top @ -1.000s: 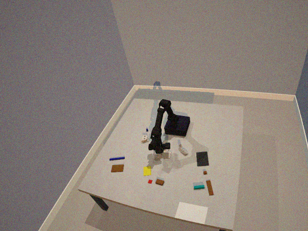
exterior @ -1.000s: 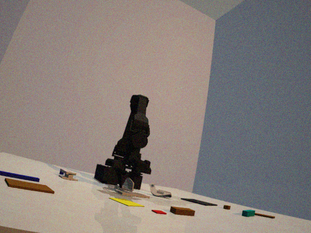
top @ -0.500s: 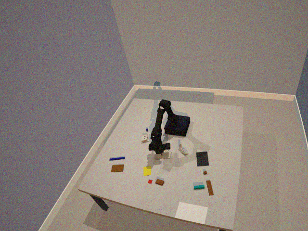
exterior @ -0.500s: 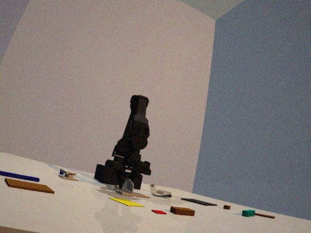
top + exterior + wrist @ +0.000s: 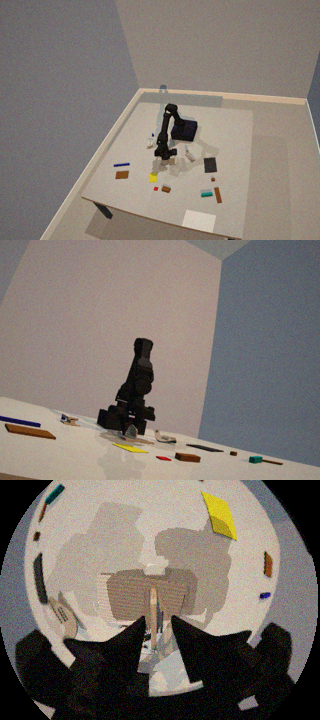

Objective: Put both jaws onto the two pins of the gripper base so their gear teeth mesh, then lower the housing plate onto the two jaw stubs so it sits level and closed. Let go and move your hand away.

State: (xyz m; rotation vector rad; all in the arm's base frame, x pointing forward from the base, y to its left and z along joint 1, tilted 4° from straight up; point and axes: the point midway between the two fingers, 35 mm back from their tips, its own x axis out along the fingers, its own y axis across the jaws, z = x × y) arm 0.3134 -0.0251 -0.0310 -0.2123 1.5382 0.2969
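Observation:
My gripper (image 5: 125, 432) (image 5: 158, 618) points down and is shut on a pale jaw (image 5: 133, 431) (image 5: 153, 605), which stands edge-on between the fingertips. Directly below is a flat beige ribbed part, apparently the gripper base (image 5: 173, 161) (image 5: 144, 441) (image 5: 127, 600). Its pins and any contact with the held jaw cannot be made out. The other jaw (image 5: 190, 156) (image 5: 165, 438) (image 5: 65, 619) lies loose on the table to the right of the base. A small pale part with two dark round marks, apparently the housing plate (image 5: 149, 143) (image 5: 70, 420), lies left of the arm.
A yellow sheet (image 5: 153, 177) (image 5: 130, 448) (image 5: 220, 517) lies in front of the base. Beyond it are a red square (image 5: 155, 188) and a brown block (image 5: 165, 189). A dark plate (image 5: 210, 165) lies right; a blue bar (image 5: 121, 164) and brown plate (image 5: 122, 174) lie left.

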